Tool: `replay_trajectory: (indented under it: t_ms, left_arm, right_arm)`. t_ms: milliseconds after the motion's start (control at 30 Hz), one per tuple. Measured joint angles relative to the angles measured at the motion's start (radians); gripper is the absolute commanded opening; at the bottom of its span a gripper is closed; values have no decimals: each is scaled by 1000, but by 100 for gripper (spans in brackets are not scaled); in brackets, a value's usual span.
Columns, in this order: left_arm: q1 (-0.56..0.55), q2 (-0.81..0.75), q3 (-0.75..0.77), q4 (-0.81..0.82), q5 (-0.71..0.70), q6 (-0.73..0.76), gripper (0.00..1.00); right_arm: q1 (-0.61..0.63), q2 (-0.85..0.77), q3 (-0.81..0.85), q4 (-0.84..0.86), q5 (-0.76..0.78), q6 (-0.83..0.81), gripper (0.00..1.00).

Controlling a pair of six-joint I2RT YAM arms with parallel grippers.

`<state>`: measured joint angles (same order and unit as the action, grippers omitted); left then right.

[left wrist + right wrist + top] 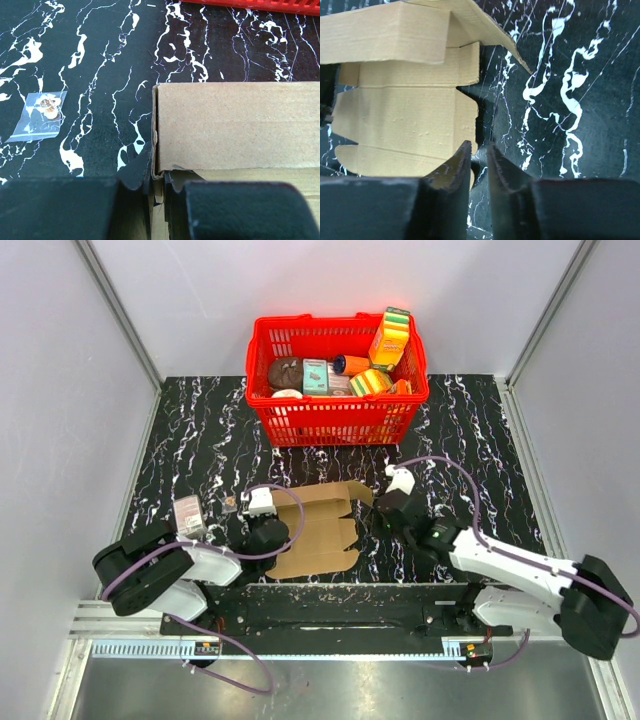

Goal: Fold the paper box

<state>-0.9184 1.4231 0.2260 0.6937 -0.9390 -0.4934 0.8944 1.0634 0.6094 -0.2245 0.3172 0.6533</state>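
Top external view: paper box [320, 530], partly folded, on the table [200, 430] between the arms.
Left gripper [158, 186] pinches its left edge; right gripper [479, 151] (jaws narrowly apart) hovers beside its right edge, empty.

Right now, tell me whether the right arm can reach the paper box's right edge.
Probably yes: the right gripper sits right at the paper box's right edge, with nothing between them.
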Motion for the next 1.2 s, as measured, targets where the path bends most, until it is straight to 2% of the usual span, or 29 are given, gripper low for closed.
replay_trajectory:
  t_ms: [67,267,433,800,1200]
  left_arm:
    - [-6,0,-10,18,0,-3,0]
    - [-14,5,-26,59,7,-2,0]
    - [-17,17,-26,78,10,8,0]
    - [-22,29,-25,97,11,31,0]
    - [-23,33,-25,104,11,33,0]
  right_arm:
    - [0,61,3,18,1,6,12]
    - [-6,252,62,29,7,11,6]
    - [-37,328,95,78,14,10,1]
    - [-122,438,97,209,8,-1,0]
    - [-146,519,97,315,-43,-14,0]
